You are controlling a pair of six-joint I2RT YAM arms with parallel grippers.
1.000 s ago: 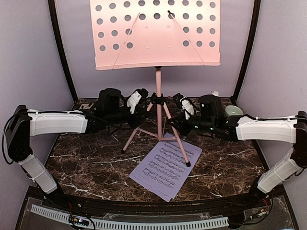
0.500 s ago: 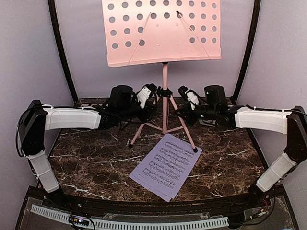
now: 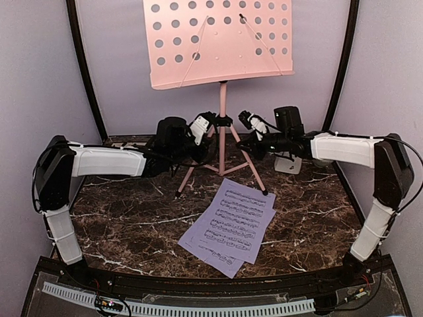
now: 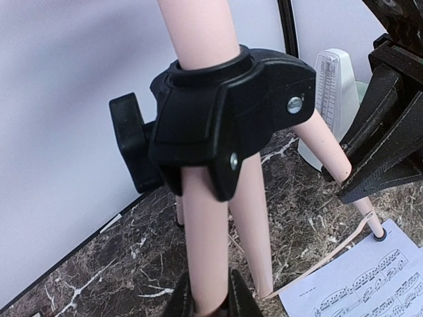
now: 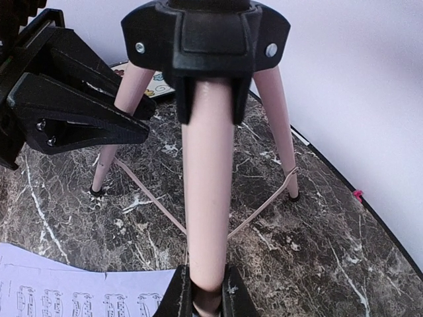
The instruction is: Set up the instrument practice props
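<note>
- The pink music stand (image 3: 223, 105) is upright at centre back, with its perforated desk at top centre and its tripod feet on the marble table (image 3: 132, 224).
- The left gripper (image 3: 206, 132) pinches the stand's left leg, just below the black hub (image 4: 218, 125).
- The right gripper (image 3: 244, 135) pinches the right leg in the same way.
- Two lavender sheet-music pages (image 3: 230, 226) lie overlapped at lower centre, with one tripod foot at their upper right edge.
- The white metronome (image 4: 332, 92) stands to the right, behind the legs.
</note>
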